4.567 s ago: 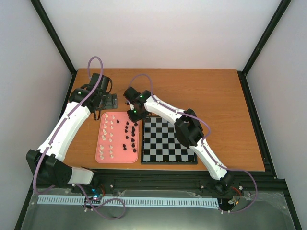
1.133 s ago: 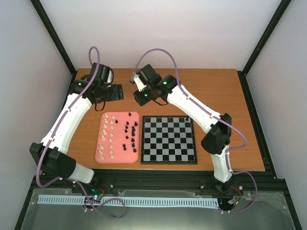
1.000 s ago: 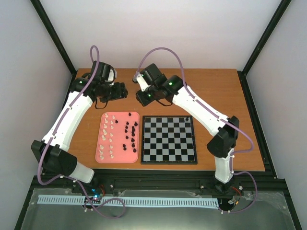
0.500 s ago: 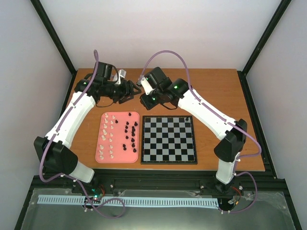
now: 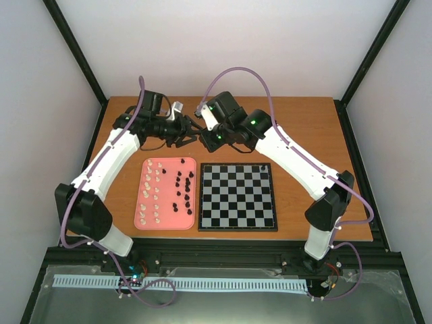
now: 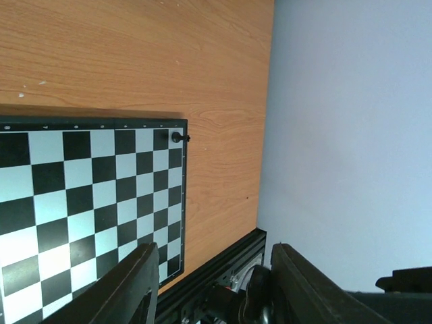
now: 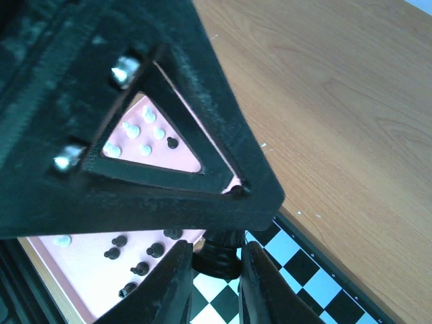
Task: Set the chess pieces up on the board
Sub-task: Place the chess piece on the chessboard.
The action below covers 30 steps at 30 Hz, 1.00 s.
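Note:
Behind the pink tray, my right gripper [image 5: 202,133] is shut on a black chess piece [image 7: 219,260], gripping its base. My left gripper [image 5: 190,129] meets it tip to tip. A left finger [image 7: 229,155] fills the right wrist view, just above the piece. In the left wrist view my left gripper [image 6: 212,290] is open with a dark round shape low between the fingers. The board [image 5: 229,202] lies flat with one black piece [image 5: 263,167] in its far right corner [image 6: 177,137]. White pieces [image 5: 154,189] and black pieces [image 5: 182,189] stand on the tray.
The pink tray [image 5: 169,220] lies left of the board and nearly touches it. Bare wooden table [image 5: 304,135] stretches behind and to the right. A black frame rail [image 5: 236,256] runs along the near edge. White walls close in the sides.
Both grippers have moved toward each other behind the tray until their tips meet. My left jaws have narrowed. The right gripper has widened a little on its black piece.

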Tool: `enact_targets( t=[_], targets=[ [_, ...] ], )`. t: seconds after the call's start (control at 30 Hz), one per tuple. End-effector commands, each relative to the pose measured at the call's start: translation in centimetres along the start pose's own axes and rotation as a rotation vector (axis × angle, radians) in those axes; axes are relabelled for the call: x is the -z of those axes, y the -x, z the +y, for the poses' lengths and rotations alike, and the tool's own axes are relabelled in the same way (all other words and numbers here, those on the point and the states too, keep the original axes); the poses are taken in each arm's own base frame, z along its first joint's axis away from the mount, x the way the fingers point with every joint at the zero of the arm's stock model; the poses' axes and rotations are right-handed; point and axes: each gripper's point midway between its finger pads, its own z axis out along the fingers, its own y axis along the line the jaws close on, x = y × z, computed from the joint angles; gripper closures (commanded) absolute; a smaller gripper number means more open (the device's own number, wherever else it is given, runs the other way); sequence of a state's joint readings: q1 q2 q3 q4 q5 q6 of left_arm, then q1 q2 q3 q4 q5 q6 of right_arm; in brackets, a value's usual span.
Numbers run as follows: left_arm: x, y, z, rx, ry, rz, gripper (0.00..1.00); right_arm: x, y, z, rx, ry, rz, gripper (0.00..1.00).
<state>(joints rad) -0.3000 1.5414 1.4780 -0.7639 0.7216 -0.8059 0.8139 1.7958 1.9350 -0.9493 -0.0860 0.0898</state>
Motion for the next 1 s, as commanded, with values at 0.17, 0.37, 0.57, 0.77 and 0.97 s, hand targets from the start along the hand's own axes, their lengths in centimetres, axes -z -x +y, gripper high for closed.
enact_targets(
  t=[0.17, 0.37, 0.57, 0.77, 0.97],
  targets=[
    [-0.3, 1.0, -1.7, 0.016, -0.077, 0.009, 0.68, 1.5, 1.3, -0.2, 0.032, -0.021, -0.047, 0.78],
    [-0.3, 0.9, -1.9, 0.019, -0.086, 0.016, 0.81, 1.1, 1.1, -0.5, 0.030, -0.030, -0.040, 0.78],
    [-0.3, 0.5, -1.8, 0.029, -0.088, 0.032, 0.92, 0.5, 1.0, -0.6, 0.025, -0.035, -0.037, 0.78],
    [-0.3, 0.3, -1.6, 0.028, -0.085, 0.034, 0.99, 0.1, 1.0, -0.8, 0.020, -0.046, -0.035, 0.78],
    [-0.2, 0.6, -1.4, 0.002, -0.080, 0.007, 0.99, 0.3, 1.0, -1.4, 0.010, -0.078, -0.035, 0.63]
  ],
)
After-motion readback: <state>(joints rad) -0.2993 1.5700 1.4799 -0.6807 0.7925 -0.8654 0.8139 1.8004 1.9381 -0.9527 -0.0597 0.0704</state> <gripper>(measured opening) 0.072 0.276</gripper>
